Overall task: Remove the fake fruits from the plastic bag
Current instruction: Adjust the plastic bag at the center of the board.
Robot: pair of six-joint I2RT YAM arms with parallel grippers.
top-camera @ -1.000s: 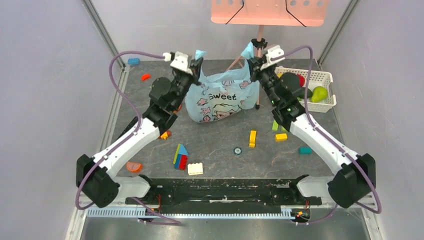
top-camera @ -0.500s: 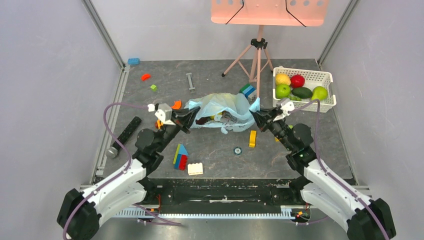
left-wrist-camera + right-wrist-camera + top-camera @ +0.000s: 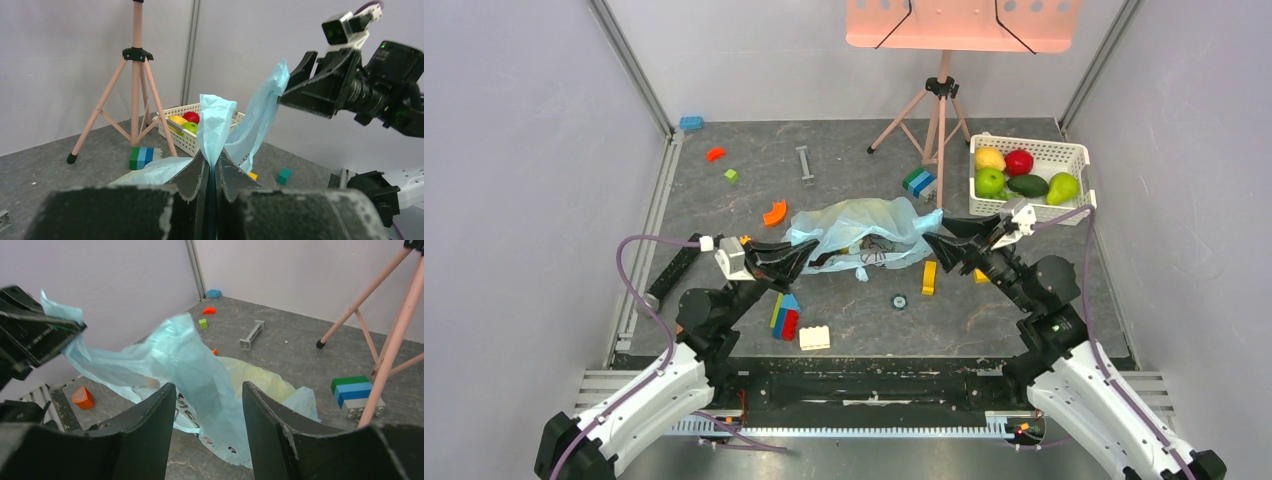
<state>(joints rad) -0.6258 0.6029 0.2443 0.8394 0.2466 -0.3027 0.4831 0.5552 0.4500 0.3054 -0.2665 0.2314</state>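
Film of the plastic bag point(image 3: 864, 222) is limp and slippery; your left claw point(image 3: 212, 162) pinches its corner, your right claw point(image 3: 209, 387) gapes wide.

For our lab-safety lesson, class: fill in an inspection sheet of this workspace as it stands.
Surface: dark grey table.
Job's things: plastic bag slumped on the table, its handles raised; fake fruits clearly visible in the white basket.
Clutter: building blocks scattered, including a yellow block; white basket holding fruit.
Grippers: left gripper shut on a bag handle; right gripper has its fingers apart, with bag film between them.
Cables: a purple cable loops off each arm.
Surroundings: tripod, grey walls.
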